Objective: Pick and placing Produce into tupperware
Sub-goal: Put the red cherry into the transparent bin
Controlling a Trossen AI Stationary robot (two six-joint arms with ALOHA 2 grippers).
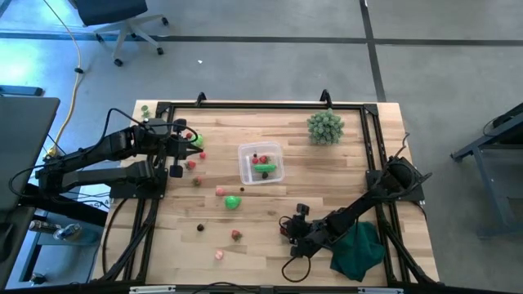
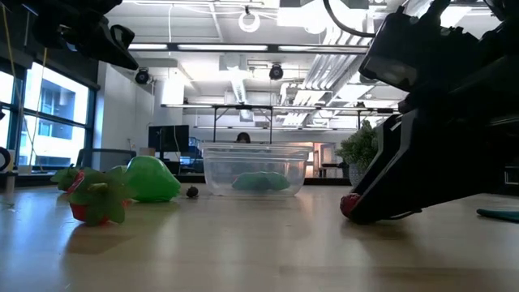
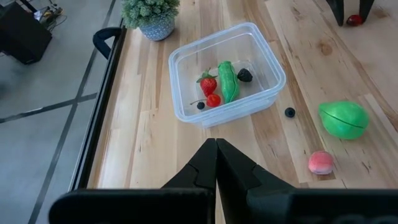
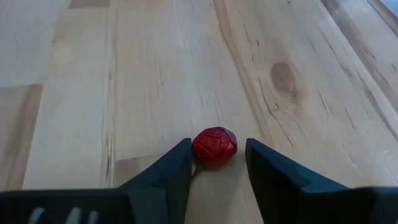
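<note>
My right gripper (image 4: 216, 163) is low over the near middle of the table, open, with a small red berry (image 4: 214, 146) between its fingertips; the berry (image 2: 350, 204) rests on the wood. The clear tupperware (image 1: 261, 163) stands mid-table and holds a strawberry (image 3: 208, 83), a green elongated piece (image 3: 227, 81), a dark berry and small red bits. Loose produce lies left of it: a green ball (image 1: 233, 202), a pink piece (image 1: 219, 191) and small red bits (image 1: 235, 235). My left gripper (image 3: 216, 146) is shut and raised at the table's left side. My right gripper has the red berry between its fingertips, coming slanting down from the table's right. One finger (image 4: 180, 158) seems to touch the berry's side (image 4: 198, 149). The other finger (image 4: 261, 158) stands a little apart from it. The berry lies on the table.
A spiky grey-green bushy ball (image 1: 325, 127) stands at the far right. A dark green cloth (image 1: 358, 249) lies near the right front corner under my right arm. More small bits lie by the left edge (image 1: 196, 181). A black frame (image 1: 261, 106) rims the table.
</note>
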